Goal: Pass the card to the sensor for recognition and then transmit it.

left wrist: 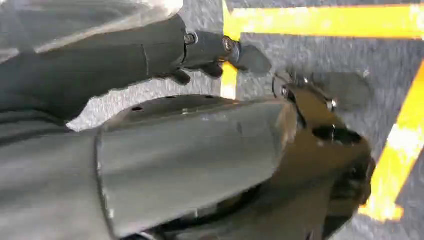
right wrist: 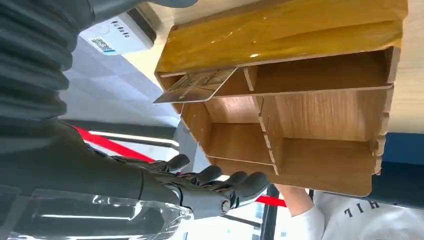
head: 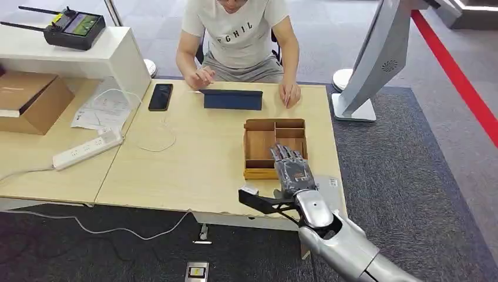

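On the near right part of the wooden table (head: 194, 158), my right hand (head: 292, 167) hovers over the near edge of the wooden organiser box (head: 275, 126), fingers extended and slightly apart, holding nothing. From the right wrist camera, the same hand's fingers (right wrist: 220, 182) are seen lying loosely side by side, clear of the box (right wrist: 300, 100). The card (right wrist: 197, 86) leans tilted in a compartment of that box, one corner jutting past the box's open side; no finger touches it. A white sensor with a printed code label (right wrist: 116, 36) lies on the table just beside the box, at the table's near right corner (head: 330, 183). At the far edge I see a person (head: 241, 35) seated, both hands resting on the table on either side of a dark blue case (head: 233, 99). A black phone (head: 160, 97) lies to the left of the case, and a white power strip (head: 88, 149) lies farther left. My left hand (left wrist: 210, 50) hangs over grey floor with yellow lines; I cannot tell how its fingers stand.
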`<state>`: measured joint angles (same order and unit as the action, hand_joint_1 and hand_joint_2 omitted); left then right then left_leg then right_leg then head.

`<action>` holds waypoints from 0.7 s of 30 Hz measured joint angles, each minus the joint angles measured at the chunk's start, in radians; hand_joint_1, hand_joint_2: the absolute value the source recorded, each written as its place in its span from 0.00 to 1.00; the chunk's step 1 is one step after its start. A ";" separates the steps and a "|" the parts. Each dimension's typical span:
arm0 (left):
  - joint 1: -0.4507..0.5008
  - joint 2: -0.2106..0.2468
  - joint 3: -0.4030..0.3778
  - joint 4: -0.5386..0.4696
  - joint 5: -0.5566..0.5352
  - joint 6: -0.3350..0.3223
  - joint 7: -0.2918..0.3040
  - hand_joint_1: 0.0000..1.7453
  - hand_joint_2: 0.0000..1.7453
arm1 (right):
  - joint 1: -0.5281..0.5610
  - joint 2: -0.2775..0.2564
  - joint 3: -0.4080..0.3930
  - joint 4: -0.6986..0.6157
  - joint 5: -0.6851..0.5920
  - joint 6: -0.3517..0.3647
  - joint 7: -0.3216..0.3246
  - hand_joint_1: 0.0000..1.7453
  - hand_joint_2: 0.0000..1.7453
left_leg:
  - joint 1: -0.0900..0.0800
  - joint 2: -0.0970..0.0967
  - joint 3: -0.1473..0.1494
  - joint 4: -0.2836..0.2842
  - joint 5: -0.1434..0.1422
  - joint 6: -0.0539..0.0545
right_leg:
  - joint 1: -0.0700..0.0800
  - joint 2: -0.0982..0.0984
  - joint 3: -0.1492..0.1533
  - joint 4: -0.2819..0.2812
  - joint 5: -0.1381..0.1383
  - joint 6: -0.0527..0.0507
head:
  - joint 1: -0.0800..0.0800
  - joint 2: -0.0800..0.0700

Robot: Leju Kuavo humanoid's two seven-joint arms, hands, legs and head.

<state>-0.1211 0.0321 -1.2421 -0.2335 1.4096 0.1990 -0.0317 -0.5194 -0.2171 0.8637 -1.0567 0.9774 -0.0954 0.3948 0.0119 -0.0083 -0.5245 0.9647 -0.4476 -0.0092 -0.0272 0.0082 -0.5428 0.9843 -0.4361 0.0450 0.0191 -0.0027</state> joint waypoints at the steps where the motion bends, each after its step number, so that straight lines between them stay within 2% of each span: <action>1: -0.001 0.004 0.000 0.000 0.000 -0.010 0.000 0.00 0.00 | -0.001 0.000 0.001 0.000 0.003 0.002 0.002 0.00 1.00 | 0.000 0.000 0.000 0.000 0.000 0.000 | 0.000 0.000 0.000 0.000 0.000 0.000 | 0.000 0.000; 5: 0.000 0.021 0.001 0.002 0.002 -0.022 0.002 0.00 0.00 | -0.007 0.001 0.006 0.006 0.010 0.009 0.008 0.00 1.00 | 0.000 0.000 0.000 0.000 0.000 0.000 | 0.000 0.000 0.000 0.000 0.000 0.000 | 0.000 0.000; 21: 0.000 0.027 0.007 0.002 0.016 -0.004 0.006 0.00 0.00 | -0.053 0.045 0.032 0.125 0.008 -0.026 -0.026 0.00 1.00 | 0.000 0.000 0.000 0.000 0.000 0.000 | 0.000 0.000 0.000 0.000 0.000 0.000 | 0.000 0.000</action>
<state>-0.1213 0.0591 -1.2352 -0.2319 1.4252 0.1953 -0.0259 -0.5728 -0.1721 0.8953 -0.9316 0.9857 -0.1217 0.3685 0.0120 -0.0084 -0.5245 0.9647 -0.4475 -0.0093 -0.0271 0.0082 -0.5428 0.9845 -0.4358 0.0447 0.0191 -0.0027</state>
